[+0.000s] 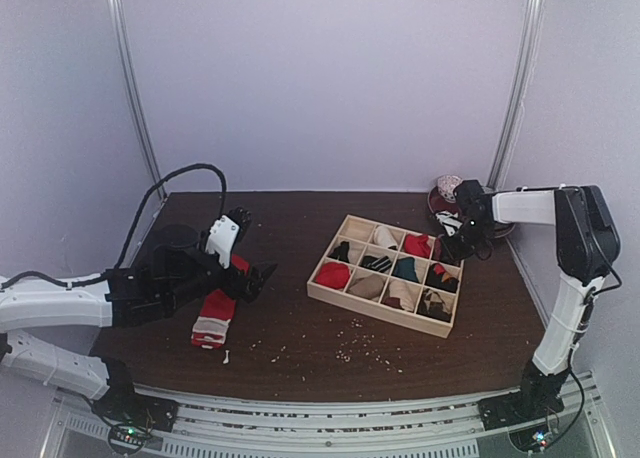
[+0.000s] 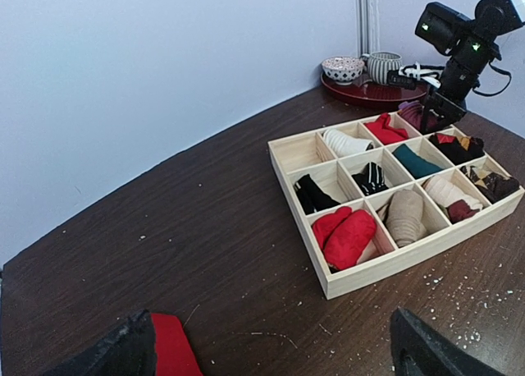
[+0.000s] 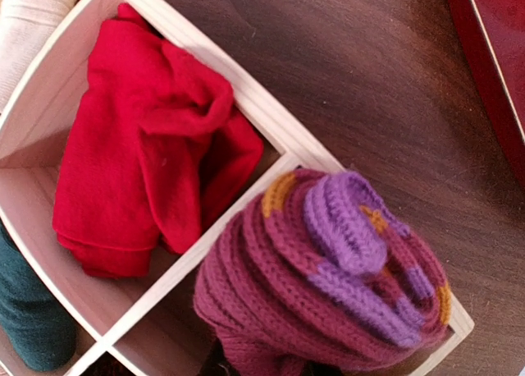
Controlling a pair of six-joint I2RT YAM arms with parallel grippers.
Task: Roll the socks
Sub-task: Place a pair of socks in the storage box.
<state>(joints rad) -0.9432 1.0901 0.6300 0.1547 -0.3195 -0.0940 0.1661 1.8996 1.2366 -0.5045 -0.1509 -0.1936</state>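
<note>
A rolled magenta sock (image 3: 328,286) with purple stripes and orange bits hangs over the far right corner compartment of the wooden organizer tray (image 1: 330,294). My right gripper (image 3: 246,368) is shut on it, its fingers almost hidden under the knit. From the left wrist, that gripper (image 2: 443,105) and the sock (image 2: 414,113) show at the tray's far corner. A red sock (image 1: 215,313) with a white-grey striped cuff lies flat on the table by my left gripper (image 1: 252,250). That gripper (image 2: 271,359) is open wide and holds nothing, with the red sock's (image 2: 172,347) end just inside its left finger.
The organizer tray (image 2: 410,257) holds rolled socks in most compartments, red ones (image 3: 139,162) beside the magenta one. A dark red round tray (image 2: 369,93) with a bowl (image 2: 343,66) and a striped cup (image 2: 381,64) stands at the back right corner. Crumbs litter the dark table (image 1: 360,348).
</note>
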